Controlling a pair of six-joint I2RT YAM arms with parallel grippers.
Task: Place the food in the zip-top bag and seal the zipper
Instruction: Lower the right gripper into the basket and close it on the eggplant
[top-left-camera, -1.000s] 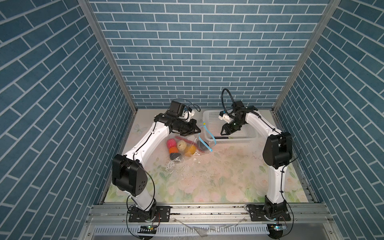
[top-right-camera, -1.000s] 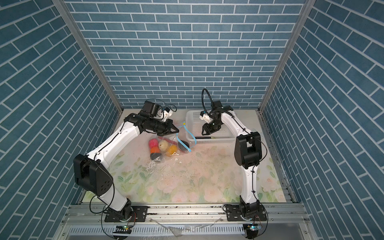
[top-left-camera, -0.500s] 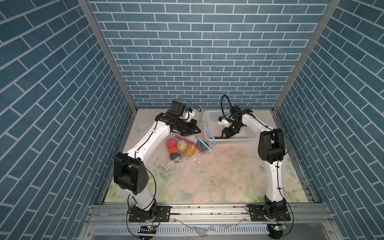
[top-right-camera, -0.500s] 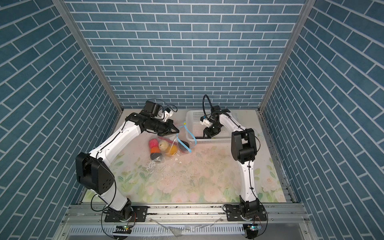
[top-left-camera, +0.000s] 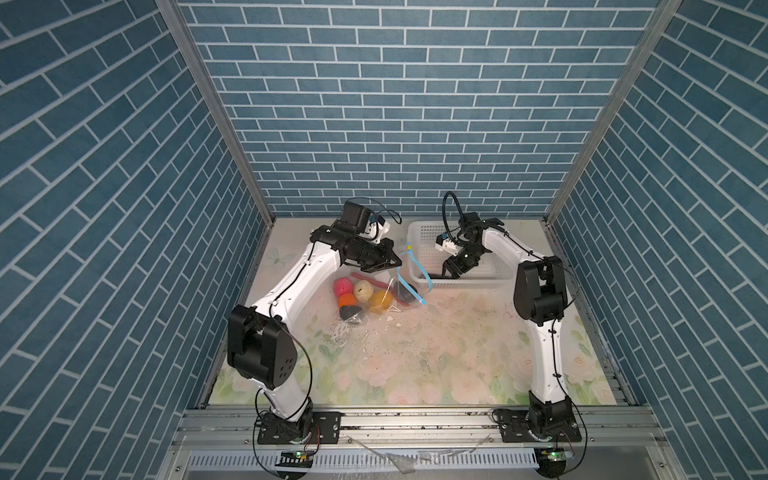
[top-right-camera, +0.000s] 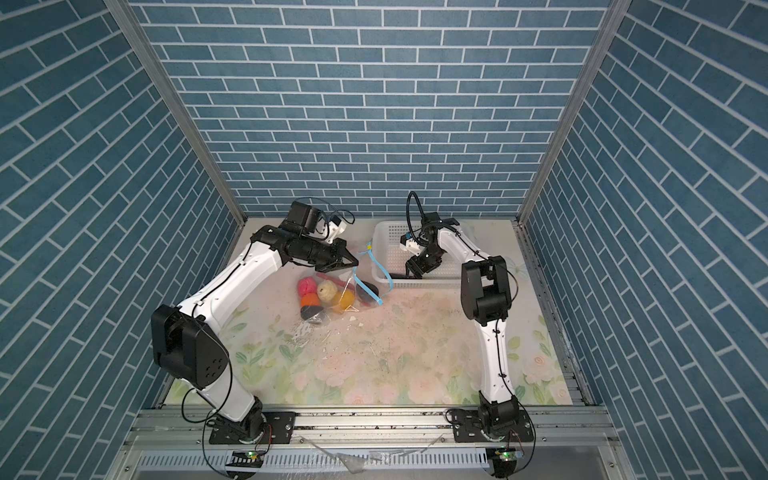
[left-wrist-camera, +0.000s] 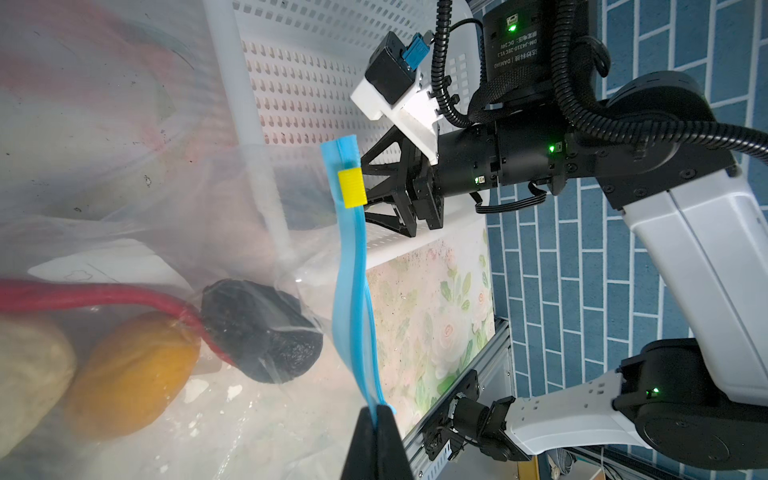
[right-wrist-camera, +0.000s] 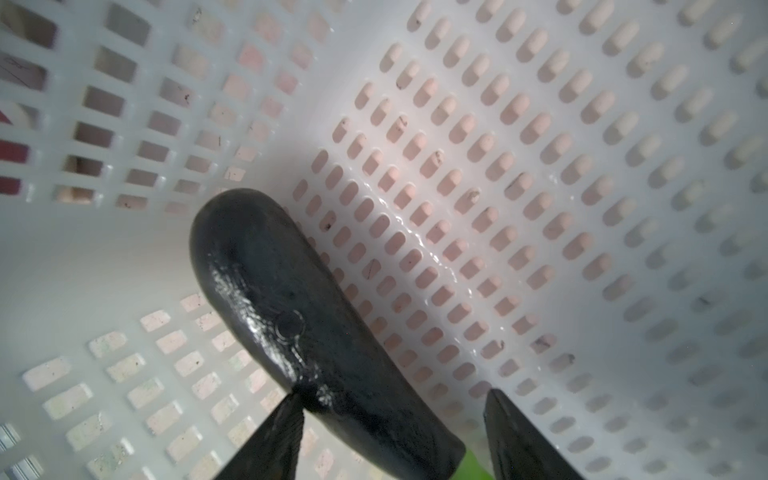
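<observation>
Nearest the front, the bag (top-left-camera: 392, 286) lies on the table with most of the food inside: a black lump (top-left-camera: 352, 312), orange ball (top-left-camera: 346, 300), pink ball (top-left-camera: 342, 286), cream lump (top-left-camera: 363, 290), fruit (top-left-camera: 379, 301) and chilli (top-left-camera: 370, 280). A second black lump (left-wrist-camera: 262, 328) sits just inside the mouth.

Behind them the left gripper (left-wrist-camera: 376, 419) is clamped on one end of the zipper (left-wrist-camera: 351, 291) and holds the mouth edge up. The two blue strips part only a little along the middle, and the yellow tab (left-wrist-camera: 351, 188) sits at the other end, close to the basket (top-left-camera: 419, 232).

Farthest back, the right gripper (right-wrist-camera: 395, 397) reaches down into the basket, where the aubergine (right-wrist-camera: 282, 299) lies on the floor near a corner. The fingers are apart and straddle the aubergine's stalk end. One finger touches its side and the other stands clear, so nothing is gripped yet.

The aubergine's long axis runs out ahead of the gripper, slanted a little, so the fingers would close across its narrow width. The right arm is the nearer one, and the left is busy with the bag. The mouth lies just beside the basket wall on the left arm's side. It looks narrow for an aubergine going in lengthwise.
</observation>
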